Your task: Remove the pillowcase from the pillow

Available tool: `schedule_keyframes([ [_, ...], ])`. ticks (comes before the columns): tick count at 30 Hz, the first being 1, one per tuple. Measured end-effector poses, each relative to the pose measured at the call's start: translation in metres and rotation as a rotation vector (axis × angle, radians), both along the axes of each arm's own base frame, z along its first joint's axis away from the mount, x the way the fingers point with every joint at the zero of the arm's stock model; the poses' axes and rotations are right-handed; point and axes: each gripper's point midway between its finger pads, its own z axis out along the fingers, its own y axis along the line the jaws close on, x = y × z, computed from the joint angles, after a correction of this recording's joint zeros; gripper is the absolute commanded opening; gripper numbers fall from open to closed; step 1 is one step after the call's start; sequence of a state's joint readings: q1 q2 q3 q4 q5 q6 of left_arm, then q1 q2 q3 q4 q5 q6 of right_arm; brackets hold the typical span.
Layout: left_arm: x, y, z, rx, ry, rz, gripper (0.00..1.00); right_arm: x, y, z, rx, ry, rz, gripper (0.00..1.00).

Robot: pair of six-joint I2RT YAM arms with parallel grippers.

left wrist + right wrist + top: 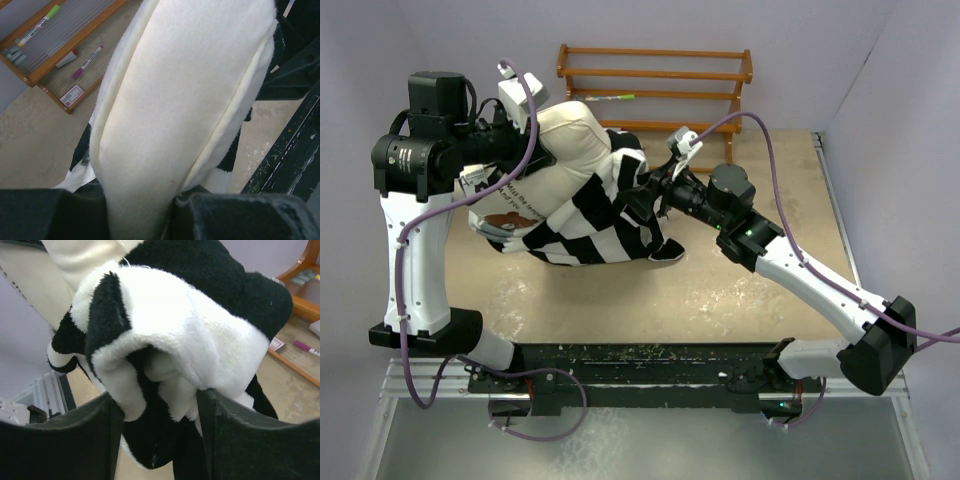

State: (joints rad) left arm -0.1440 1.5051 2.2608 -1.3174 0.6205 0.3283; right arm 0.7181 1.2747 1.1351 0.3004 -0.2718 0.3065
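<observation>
The cream-white pillow (565,140) with its brown bear print is lifted at the left, its upper half bare. The black-and-white checkered pillowcase (600,225) still covers its lower right part and hangs to the table. My left gripper (525,150) is shut on the pillow's bare edge, which fills the left wrist view (175,100) between the fingers (235,215). My right gripper (645,195) is closing on a bunched fold of the pillowcase (175,340), seen in the right wrist view between both fingers (240,440).
A wooden shelf rack (655,85) stands at the back, with markers (87,62) and small items on it. The table's black front rail (650,365) runs along the near edge. Grey walls close in on both sides.
</observation>
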Motion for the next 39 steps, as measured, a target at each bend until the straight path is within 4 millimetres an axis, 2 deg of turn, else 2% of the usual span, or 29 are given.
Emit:
schedule_keyframes([
  [3,0.0,0.0,0.0,0.001,-0.001,0.0,0.0,0.004,0.004,0.005,0.005,-0.004,0.005,0.0],
  [8,0.0,0.0,0.0,0.002,-0.004,-0.001,0.0,0.007,-0.001,0.017,0.065,0.005,-0.032,0.0],
  [11,0.0,0.0,0.004,0.0,-0.014,0.002,0.0,0.013,-0.013,0.006,0.085,0.036,-0.083,0.0],
  [14,-0.003,0.001,0.015,-0.013,-0.041,0.012,0.0,0.026,-0.033,-0.027,0.079,0.1,-0.176,0.0],
  [18,-0.009,0.004,0.041,-0.038,-0.107,0.043,0.0,0.042,-0.06,-0.093,0.043,0.241,-0.301,0.0],
  [21,-0.012,0.009,0.063,-0.049,-0.177,0.084,0.0,0.046,-0.071,-0.139,0.002,0.343,-0.367,0.0],
  [23,-0.013,0.014,0.073,-0.053,-0.214,0.119,0.0,0.049,-0.073,-0.162,-0.025,0.395,-0.4,0.0],
  [26,-0.012,0.021,0.073,-0.041,-0.233,0.158,0.0,0.053,-0.074,-0.178,-0.047,0.431,-0.433,0.0],
  [29,-0.009,0.026,0.068,-0.024,-0.232,0.185,0.0,0.05,-0.08,-0.179,-0.061,0.447,-0.466,0.0],
  [30,-0.009,0.026,0.067,-0.022,-0.233,0.185,0.0,0.049,-0.084,-0.175,-0.067,0.448,-0.482,0.05],
  [32,-0.009,0.024,0.067,-0.022,-0.236,0.172,0.0,0.045,-0.093,-0.161,-0.078,0.436,-0.509,0.4],
  [35,-0.012,0.02,0.069,-0.019,-0.25,0.13,0.0,0.037,-0.106,-0.12,-0.111,0.379,-0.512,0.89],
  [36,-0.013,0.018,0.069,-0.014,-0.257,0.112,0.0,0.033,-0.11,-0.097,-0.125,0.34,-0.494,0.98],
  [39,-0.016,0.014,0.064,0.002,-0.261,0.061,0.0,0.014,-0.114,-0.018,-0.103,0.198,-0.413,1.0],
])
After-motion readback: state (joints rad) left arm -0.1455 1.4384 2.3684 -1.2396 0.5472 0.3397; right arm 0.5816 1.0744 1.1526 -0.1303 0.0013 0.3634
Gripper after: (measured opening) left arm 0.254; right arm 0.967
